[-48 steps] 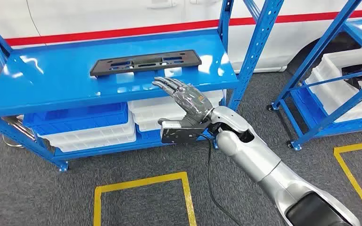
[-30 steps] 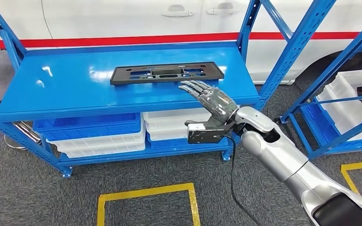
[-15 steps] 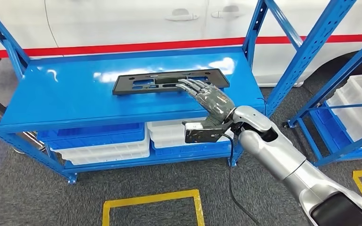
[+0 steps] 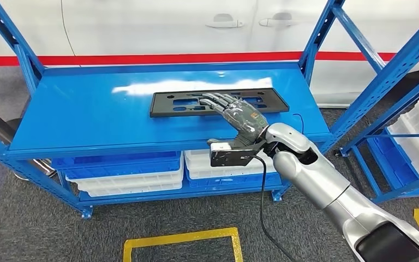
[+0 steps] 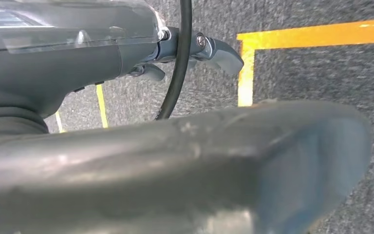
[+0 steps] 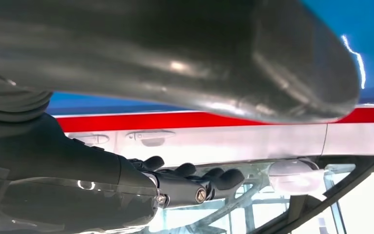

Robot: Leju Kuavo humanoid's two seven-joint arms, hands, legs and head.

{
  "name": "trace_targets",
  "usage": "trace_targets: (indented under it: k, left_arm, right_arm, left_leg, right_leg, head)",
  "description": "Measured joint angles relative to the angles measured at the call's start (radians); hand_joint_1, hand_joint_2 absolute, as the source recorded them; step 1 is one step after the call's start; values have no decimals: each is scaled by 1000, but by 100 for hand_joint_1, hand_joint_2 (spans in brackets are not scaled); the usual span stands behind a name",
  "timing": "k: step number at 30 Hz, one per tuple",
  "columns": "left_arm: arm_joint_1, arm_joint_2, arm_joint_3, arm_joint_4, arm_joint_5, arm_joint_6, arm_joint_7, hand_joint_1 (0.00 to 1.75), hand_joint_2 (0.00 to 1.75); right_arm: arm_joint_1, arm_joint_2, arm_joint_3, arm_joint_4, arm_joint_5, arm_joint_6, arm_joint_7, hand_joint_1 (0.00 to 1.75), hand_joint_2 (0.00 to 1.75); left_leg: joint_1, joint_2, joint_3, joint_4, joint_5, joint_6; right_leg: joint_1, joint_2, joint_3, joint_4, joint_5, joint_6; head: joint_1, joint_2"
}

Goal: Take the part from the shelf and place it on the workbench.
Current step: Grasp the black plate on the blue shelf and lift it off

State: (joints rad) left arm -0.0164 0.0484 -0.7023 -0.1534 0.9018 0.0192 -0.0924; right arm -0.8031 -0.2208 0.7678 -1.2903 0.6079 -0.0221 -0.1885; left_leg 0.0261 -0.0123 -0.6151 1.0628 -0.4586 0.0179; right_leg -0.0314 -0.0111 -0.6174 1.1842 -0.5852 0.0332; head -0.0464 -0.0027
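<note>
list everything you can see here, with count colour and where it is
part: 1, black flat slotted plate, lying on the top shelf board, right of its middle
shelf: 1, blue metal rack in front of the robot
second rack: 1, blue, at the right edge
bins: several, blue and white, stacked on the lower level of the shelf; more white ones in the second rack
vehicle: 1, white with a red stripe, behind the shelf
floor markings: yellow tape outlines on grey carpet, in front of the shelf
cable: 1, black, hanging from the right wrist
right hand: grey, fingers spread, reaching over the part
left hand: grey, hanging above the carpet, fingers not clear
</note>
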Motion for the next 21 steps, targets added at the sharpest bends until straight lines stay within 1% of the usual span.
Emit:
trace_targets:
  k: [1,2,3,4,5,6,7,8,9,10,11,12,13,14,15,16,17,18,19,20,21]
  left_arm:
    - [-1,0,0,0,0,0,0,0,0]
    - [-1,0,0,0,0,1,0,0,0]
    - [-1,0,0,0,0,1,0,0,0]
    - [-1,0,0,0,0,1,0,0,0]
    - [-1,0,0,0,0,1,0,0,0]
    - [-1,-2,0,0,0,1,0,0,0]
    - [-2,-5,0,0,0,0,0,0,0]
    - [-2,-7,0,0,0,0,0,0,0]
    - [-3,-9,0,0,0,-1,0,0,0]
    - [-3,-10,-1,0,0,-1,0,0,0]
    - [-4,-9,-1,0,0,-2,0,0,0]
    - [-5,-9,-1,0,0,-2,0,0,0]
    - [-6,-8,-1,0,0,-2,0,0,0]
    - [-6,-8,-1,0,0,-2,0,0,0]
    - [-7,-8,-1,0,0,-2,-1,0,0]
    - [-8,-7,-1,0,0,-2,-1,0,0]
    - [-8,-7,-1,0,0,-2,-1,0,0]
    - [-8,-6,-1,0,0,-1,-1,0,0]
    - [-7,-6,-1,0,0,-1,-1,0,0]
    - [-6,-6,-1,0,0,-1,-1,0,0]
    - [-5,-6,-1,0,0,0,-1,0,0]
  right_arm:
    - [0,1,0,3,0,0,1,0,0]
    - [1,1,0,6,0,0,3,0,0]
    - [2,1,0,10,0,0,4,0,0]
    - [2,1,0,14,0,-1,6,0,0]
    - [1,1,0,17,0,-2,7,0,0]
    - [-1,1,0,21,0,-3,8,0,0]
    - [-2,1,-1,26,0,-5,10,0,0]
    - [-5,2,-2,31,0,-7,11,0,0]
    - [-9,2,-3,38,0,-9,12,0,0]
    - [-13,3,-4,44,0,-10,12,0,0]
    - [-18,3,-5,49,0,-11,13,0,0]
    - [-21,3,-6,52,0,-12,13,0,0]
    - [-24,3,-7,55,0,-13,12,0,0]
    - [-27,3,-8,57,0,-13,12,0,0]
    - [-29,2,-8,61,0,-14,12,0,0]
    - [-30,1,-8,64,0,-14,12,0,0]
    - [-29,1,-8,68,0,-14,13,0,0]
    - [-28,0,-8,71,0,-14,13,0,0]
    - [-27,0,-8,75,0,-14,13,0,0]
    - [-27,0,-8,77,0,-14,13,0,0]
    - [-27,-1,-8,80,0,-14,13,0,0]
  left_leg:
    - [-3,-1,3,-1,-3,4]
    - [-8,-3,8,-1,-7,8]
    - [-14,-6,14,-1,-12,12]
    - [-20,-8,21,-1,-17,15]
    - [-28,-10,31,-2,-23,18]
    - [-33,-12,40,-4,-29,20]
    - [-38,-13,47,-6,-34,20]
    - [-38,-13,52,-10,-37,19]
    - [-35,-13,54,-14,-38,16]
    - [-33,-13,57,-20,-38,13]
    - [-31,-13,62,-28,-38,9]
    - [-33,-11,66,-32,-40,6]
    - [-34,-8,66,-22,-48,2]
    - [-34,-6,57,2,-61,-3]
    - [-29,-4,31,51,-82,-9]
    - [-24,-3,-5,112,-105,-17]
    - [-18,-3,-41,168,-121,-25]
    - [-11,-1,-70,205,-121,-35]
    - [-5,0,-80,203,-99,-45]
    - [1,3,-71,163,-59,-55]
    - [6,5,-51,108,-22,-65]
  right_leg:
    - [3,0,-46,70,-21,-2]
    - [7,0,-88,125,-29,-6]
    - [13,1,-119,152,-19,-13]
    - [20,2,-126,134,15,-25]
    - [30,4,-117,84,64,-43]
    - [43,8,-96,14,114,-68]
    - [53,10,-73,-48,150,-93]
    - [62,12,-55,-95,169,-113]
    - [69,12,-44,-121,172,-127]
    - [72,12,-37,-133,169,-133]
    - [71,11,-26,-152,168,-135]
    - [67,9,-12,-172,170,-131]
    - [61,6,5,-192,172,-127]
    - [55,3,21,-211,175,-121]
    - [52,-1,33,-220,173,-113]
    - [49,-2,40,-223,168,-108]
    - [46,-3,44,-220,161,-100]
    - [42,-4,48,-215,152,-90]
    - [37,-3,51,-207,142,-81]
    - [30,-3,54,-195,130,-71]
    - [24,-2,56,-181,117,-61]
  head:
    - [0,0]
    - [0,0]
    - [0,0]
    - [0,0]
    - [0,0]
    - [0,0]
    - [0,0]
    - [0,0]
    - [0,0]
    - [1,0]
    - [2,0]
    - [2,0]
    - [2,0]
    - [2,0]
    - [2,0]
    - [2,0]
    - [2,0]
    - [2,0]
    - [2,0]
    - [2,0]
    - [2,0]
